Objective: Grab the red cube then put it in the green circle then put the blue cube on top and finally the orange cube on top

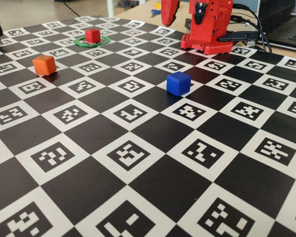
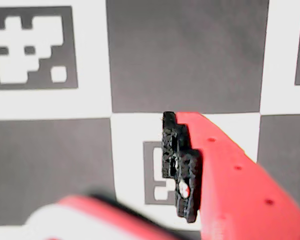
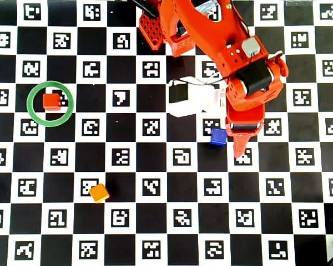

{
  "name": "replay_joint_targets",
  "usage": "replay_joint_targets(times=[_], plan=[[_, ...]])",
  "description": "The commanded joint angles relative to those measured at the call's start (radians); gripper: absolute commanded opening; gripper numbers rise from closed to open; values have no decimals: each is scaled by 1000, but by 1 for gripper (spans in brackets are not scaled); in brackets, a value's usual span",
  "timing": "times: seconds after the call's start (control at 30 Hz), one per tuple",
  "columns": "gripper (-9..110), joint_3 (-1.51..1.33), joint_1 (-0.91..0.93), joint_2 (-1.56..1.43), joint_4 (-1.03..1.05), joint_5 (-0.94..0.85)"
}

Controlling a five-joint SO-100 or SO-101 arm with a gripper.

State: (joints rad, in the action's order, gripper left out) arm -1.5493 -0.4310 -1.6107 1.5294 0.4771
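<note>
The green circle [image 3: 49,103] serves as the landmark; it lies flat on the checkered bench [image 1: 153,187], which is covered in black squares and white squares printed with coded markers.

Nearest the fixed view's camera, the blue cube [image 1: 178,83] sits on the bench well apart from the green circle [image 1: 92,42], nearer the camera and to the right of it. In the overhead view the blue cube [image 3: 218,136] lies far to the right of the circle and slightly below it, just beside the left edge of the red arm's gripper [image 3: 238,145].

Next comes the orange cube [image 1: 44,64], nearer the camera than the circle and to its left in the fixed view; from overhead the orange cube [image 3: 99,193] stands well below the circle and a little to its right.

Farther back, the red cube [image 1: 92,35] rests inside the green circle; the overhead view shows the red cube [image 3: 51,101] within the ring, near its centre.

The arm's red base [image 1: 207,27] stands well to the right of the circle.

In the wrist view the gripper [image 2: 135,200] hangs above the bench with its jaws apart and nothing between them; one red finger [image 2: 230,175] with a black pad is sharp, while the other is a blur at the bottom edge.
</note>
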Motion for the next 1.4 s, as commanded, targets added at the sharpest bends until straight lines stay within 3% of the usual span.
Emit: replay_joint_targets(times=[0.0,0.8,1.37], plan=[[42,-35,-8,-18,-57,31],[40,-376,-15,61,-413,71],[34,-373,28,110,-468,17]])
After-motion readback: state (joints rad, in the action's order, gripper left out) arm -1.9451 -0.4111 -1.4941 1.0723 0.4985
